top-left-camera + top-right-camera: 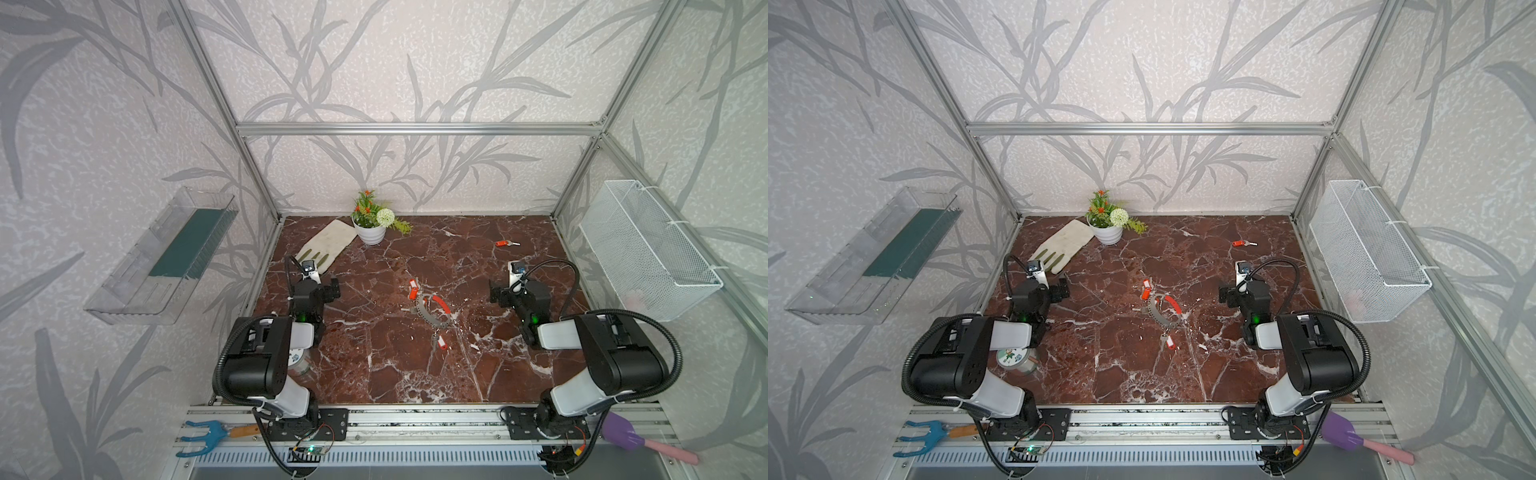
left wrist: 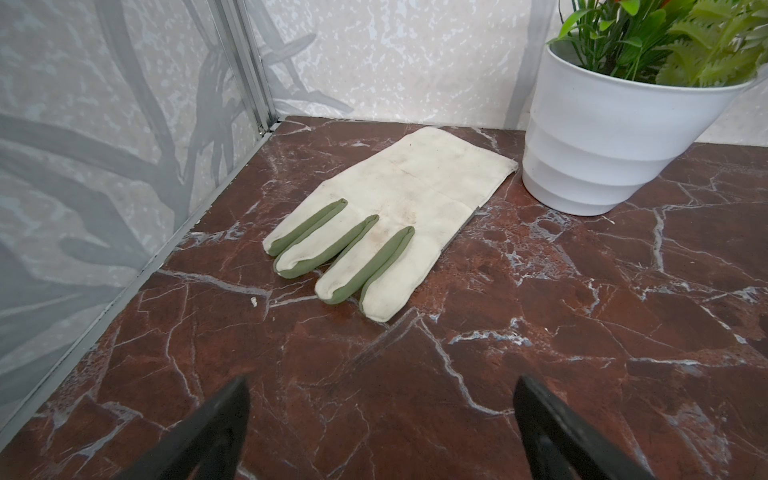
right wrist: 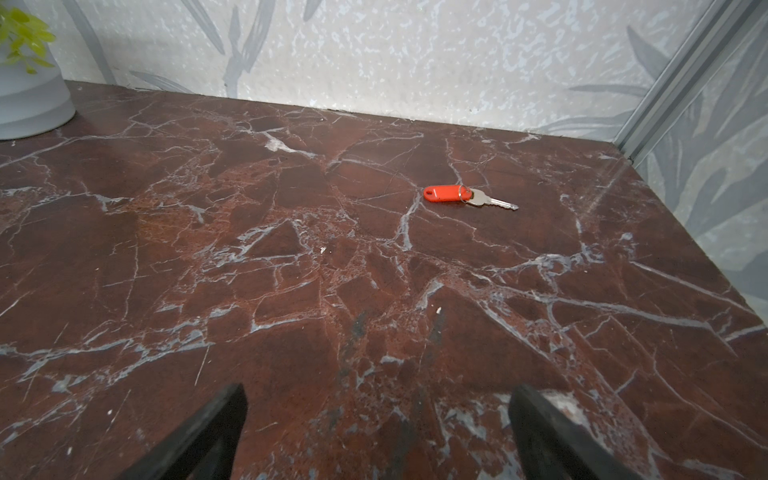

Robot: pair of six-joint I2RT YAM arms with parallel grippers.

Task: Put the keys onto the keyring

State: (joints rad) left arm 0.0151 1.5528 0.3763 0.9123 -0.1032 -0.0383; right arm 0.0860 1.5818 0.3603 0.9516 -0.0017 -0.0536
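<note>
Both grippers stand spread wide and empty. The left gripper [image 2: 382, 436] hangs over bare table [image 2: 540, 332], pointing at a glove [image 2: 395, 199] near the far left corner. The right gripper [image 3: 376, 436] faces a lone key [image 3: 469, 198] toward the far right corner. At the table's centre lies the keyring [image 1: 430, 320], two tagged keys [image 1: 412, 289] just beside its far-left side and a further key [image 1: 439, 343] at its near side.
</note>
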